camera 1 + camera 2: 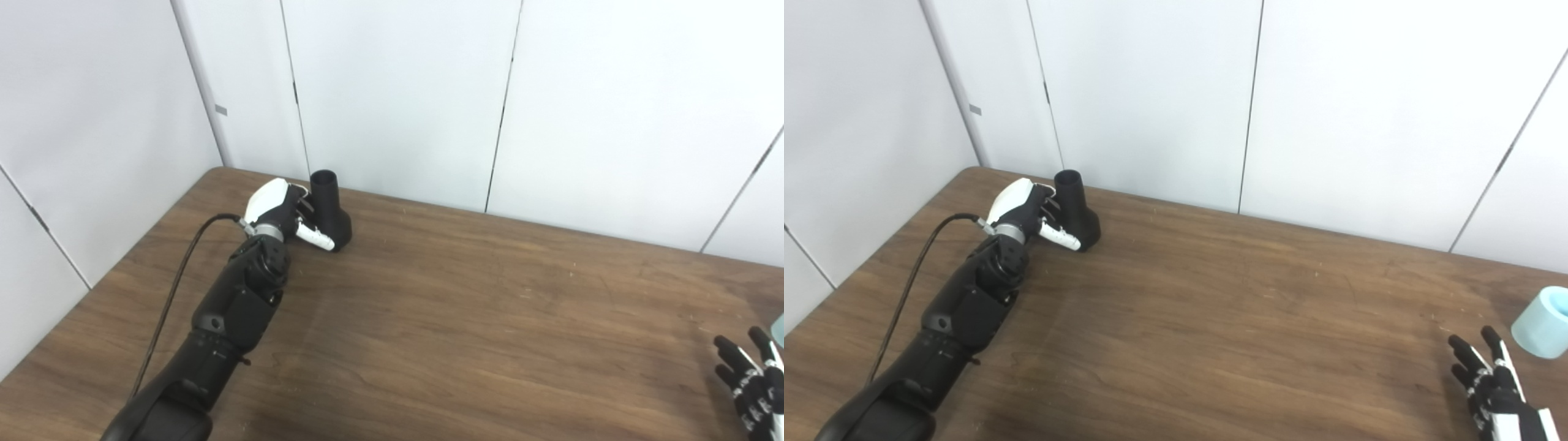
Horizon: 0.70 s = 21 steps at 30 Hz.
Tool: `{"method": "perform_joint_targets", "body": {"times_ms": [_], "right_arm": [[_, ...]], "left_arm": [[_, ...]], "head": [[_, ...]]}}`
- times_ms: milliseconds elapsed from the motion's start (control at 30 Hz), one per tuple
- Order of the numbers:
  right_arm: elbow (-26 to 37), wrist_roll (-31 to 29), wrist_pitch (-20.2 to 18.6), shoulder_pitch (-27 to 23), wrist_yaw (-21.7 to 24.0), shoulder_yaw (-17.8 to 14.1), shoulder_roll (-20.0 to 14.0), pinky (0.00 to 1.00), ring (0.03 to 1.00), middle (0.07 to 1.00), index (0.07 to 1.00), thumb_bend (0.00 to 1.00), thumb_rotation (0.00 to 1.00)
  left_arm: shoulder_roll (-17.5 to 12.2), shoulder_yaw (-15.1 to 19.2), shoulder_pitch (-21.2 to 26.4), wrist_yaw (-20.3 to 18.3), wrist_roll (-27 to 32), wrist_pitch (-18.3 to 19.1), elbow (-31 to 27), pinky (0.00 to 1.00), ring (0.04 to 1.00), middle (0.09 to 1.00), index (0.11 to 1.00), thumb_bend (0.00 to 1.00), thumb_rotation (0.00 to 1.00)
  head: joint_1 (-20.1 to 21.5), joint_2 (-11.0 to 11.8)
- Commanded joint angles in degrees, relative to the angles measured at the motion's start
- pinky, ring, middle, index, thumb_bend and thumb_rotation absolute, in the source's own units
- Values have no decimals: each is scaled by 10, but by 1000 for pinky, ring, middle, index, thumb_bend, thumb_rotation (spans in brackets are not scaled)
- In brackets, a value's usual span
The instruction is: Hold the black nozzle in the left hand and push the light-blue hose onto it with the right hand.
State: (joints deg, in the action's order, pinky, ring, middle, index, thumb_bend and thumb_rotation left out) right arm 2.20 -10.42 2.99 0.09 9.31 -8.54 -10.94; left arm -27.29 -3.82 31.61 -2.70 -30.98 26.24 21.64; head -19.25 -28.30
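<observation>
The black nozzle (331, 210) stands upright on the table at the far left, its round opening facing up. My left hand (283, 211) is wrapped around it from the left. The white thumb lies across the front of the nozzle's base and the fingers (304, 206) press against its neck. The light-blue hose (1543, 321) stands on the table near the right edge; only a sliver of it shows in the left eye view. Just in front and left of the hose, my right hand (1494, 383) is open with fingers spread, not touching it.
The brown wooden table (465, 306) stretches between the two hands. White wall panels (398, 92) stand close behind the nozzle. A black cable (177, 275) runs along my left forearm.
</observation>
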Motion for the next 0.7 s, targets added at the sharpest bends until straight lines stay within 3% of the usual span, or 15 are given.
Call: {"method": "perform_joint_targets", "body": {"times_ms": [0, 233, 567, 667], "right_arm": [[-11, -3, 17, 19, -2, 9, 16, 940, 948, 882, 1000, 660, 924], [-13, 2, 19, 16, -2, 9, 17, 941, 941, 879, 1000, 655, 934], [-18, 6, 21, 11, -5, 11, 19, 934, 930, 868, 1000, 650, 942], [-15, 7, 19, 12, -7, 12, 22, 932, 929, 866, 1000, 653, 944]], "left_arm": [[1, -4, 14, -14, 13, 5, -7, 570, 589, 523, 471, 520, 0], [-5, 5, -5, -18, 32, -1, -36, 580, 577, 516, 476, 521, 0], [15, 3, -48, -46, 19, 6, -165, 440, 487, 472, 495, 524, 0], [19, -5, -58, -56, 14, 6, -195, 441, 503, 473, 493, 525, 0]], "head": [[-1, -1], [0, -1], [8, -6], [12, -8]]}}
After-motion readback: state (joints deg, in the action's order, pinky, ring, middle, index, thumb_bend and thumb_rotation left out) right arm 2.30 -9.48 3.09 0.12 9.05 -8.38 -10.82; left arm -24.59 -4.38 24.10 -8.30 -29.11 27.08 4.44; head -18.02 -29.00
